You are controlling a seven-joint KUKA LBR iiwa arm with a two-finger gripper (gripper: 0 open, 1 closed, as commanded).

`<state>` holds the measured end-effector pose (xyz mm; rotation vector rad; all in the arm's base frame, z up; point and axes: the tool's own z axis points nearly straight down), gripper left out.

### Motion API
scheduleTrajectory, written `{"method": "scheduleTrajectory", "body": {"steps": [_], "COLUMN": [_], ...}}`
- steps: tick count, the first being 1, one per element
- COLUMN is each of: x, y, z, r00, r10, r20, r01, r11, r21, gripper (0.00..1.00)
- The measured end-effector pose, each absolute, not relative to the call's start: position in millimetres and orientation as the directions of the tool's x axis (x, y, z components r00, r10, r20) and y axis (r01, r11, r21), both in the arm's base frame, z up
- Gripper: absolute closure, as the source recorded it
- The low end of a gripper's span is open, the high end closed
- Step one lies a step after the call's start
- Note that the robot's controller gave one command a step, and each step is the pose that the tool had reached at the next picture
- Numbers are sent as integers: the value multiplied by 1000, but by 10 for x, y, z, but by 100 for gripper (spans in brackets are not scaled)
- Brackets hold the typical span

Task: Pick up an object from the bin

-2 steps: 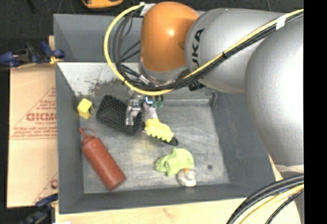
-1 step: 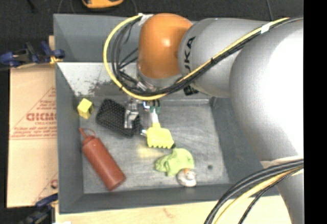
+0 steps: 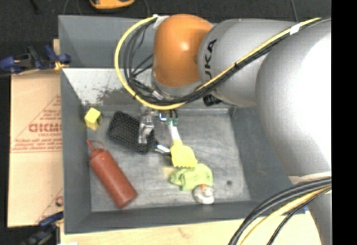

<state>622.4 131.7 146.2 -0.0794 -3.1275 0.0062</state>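
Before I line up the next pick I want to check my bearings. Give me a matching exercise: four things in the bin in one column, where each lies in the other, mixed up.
Things
1. yellow block
2. red bottle
3. black mesh pad
4. green cloth

Places
A. lying slantwise at the lower left of the bin
B. lower middle, just below the yellow brush
C. near the left wall, above the red bottle
D. right beside the gripper, on its left in the view

Pairs: 1-C, 2-A, 3-D, 4-B
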Motion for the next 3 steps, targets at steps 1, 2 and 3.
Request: {"method": "scheduleTrajectory", "body": {"steps": [1, 2, 3], "x": [6284, 6150, 6290], "y": [1406, 1358, 1433], "z": [1859, 1594, 2151], "r00": [-999, -999, -999], "r10": [54, 54, 37], "r20": [-9, -3, 2], "r01": [54, 54, 37], "r11": [999, 999, 999], "r21": [3, 1, -1], "gripper": [100, 100, 100]}}
